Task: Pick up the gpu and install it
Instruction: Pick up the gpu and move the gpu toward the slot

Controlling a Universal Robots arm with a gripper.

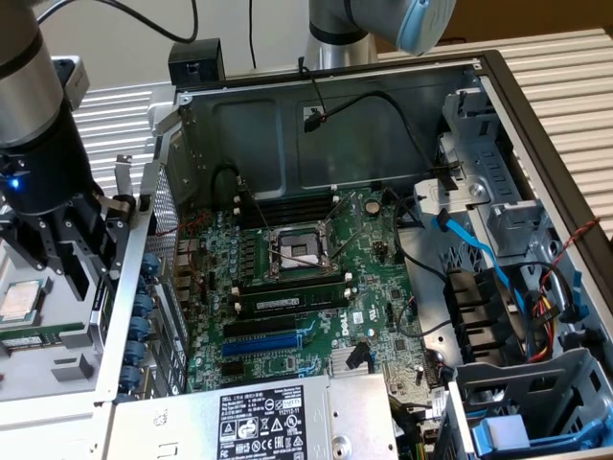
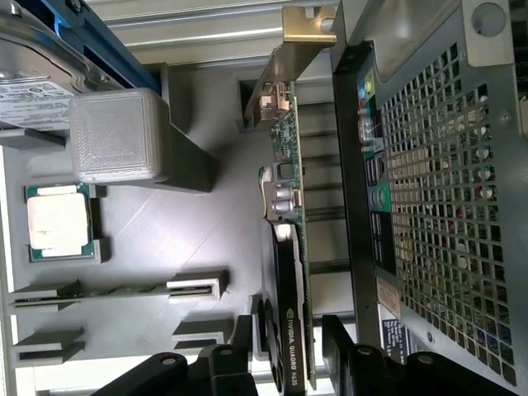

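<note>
The gpu stands on edge in a slot of the grey tray, beside the computer case's perforated rear wall. Its green board, black cooler marked NVIDIA and silver end bracket all show in the wrist view. My gripper is open, with one black finger on the cooler side and the other on the board side, a small gap at each. In the exterior view my gripper hangs low over the tray at the left, outside the open case. The motherboard lies inside it.
In the tray a CPU lies flat and a memory stick rests in holders near a grey block. The case's rear wall is close beside the card. A blue slot is on the motherboard; the power supply is in front.
</note>
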